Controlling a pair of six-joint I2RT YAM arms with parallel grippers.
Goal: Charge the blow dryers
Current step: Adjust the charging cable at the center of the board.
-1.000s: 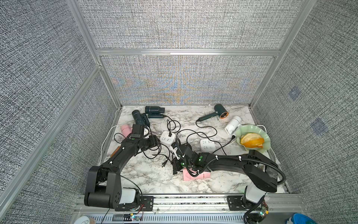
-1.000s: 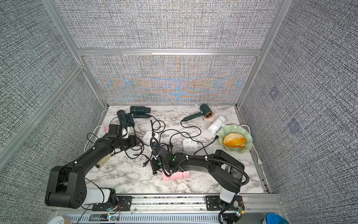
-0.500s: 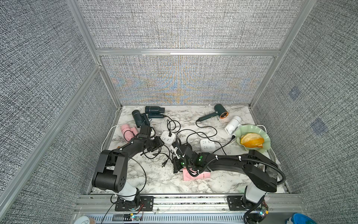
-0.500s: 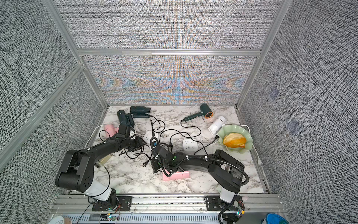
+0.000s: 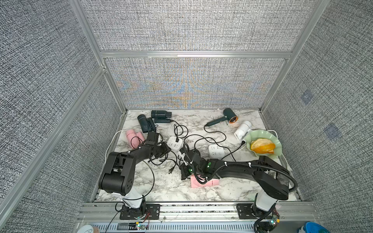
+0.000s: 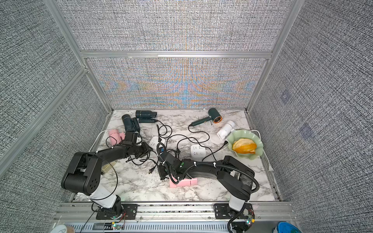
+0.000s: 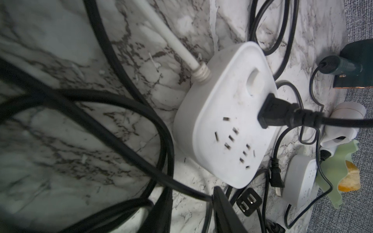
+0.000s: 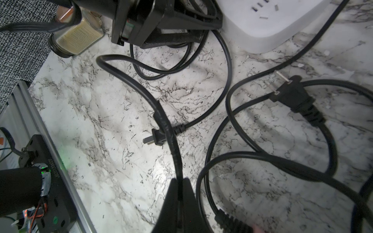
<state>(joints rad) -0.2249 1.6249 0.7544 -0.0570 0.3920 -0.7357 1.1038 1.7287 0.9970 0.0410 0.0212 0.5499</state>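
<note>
Several blow dryers lie about the marble table: two dark teal ones [image 5: 160, 114] [image 5: 144, 123] at the back left, a pink one [image 5: 133, 137], a green copper-ringed one [image 5: 229, 117], a white one [image 5: 243, 129], and a pink one [image 5: 203, 181] under my right arm. My left gripper [image 7: 189, 201] is open just short of a white power strip [image 7: 228, 121], with a black cord [image 7: 121, 147] crossing between its fingers. One plug [image 7: 274, 113] sits in that strip. My right gripper [image 8: 179, 181] is shut on another black cord [image 8: 161, 113], low over the table.
A second power strip [image 5: 216, 151] lies mid-table. Loose plugs [image 8: 156, 138] [image 8: 290, 94] and tangled cords cover the centre. A green bowl [image 5: 262, 133] with orange slices stands at the right edge. An amber bottle [image 8: 76, 38] lies by the left arm.
My left arm swung from beside the pink dryer toward the power strip, and its jaws narrowed. The right arm stayed put, holding its cord.
</note>
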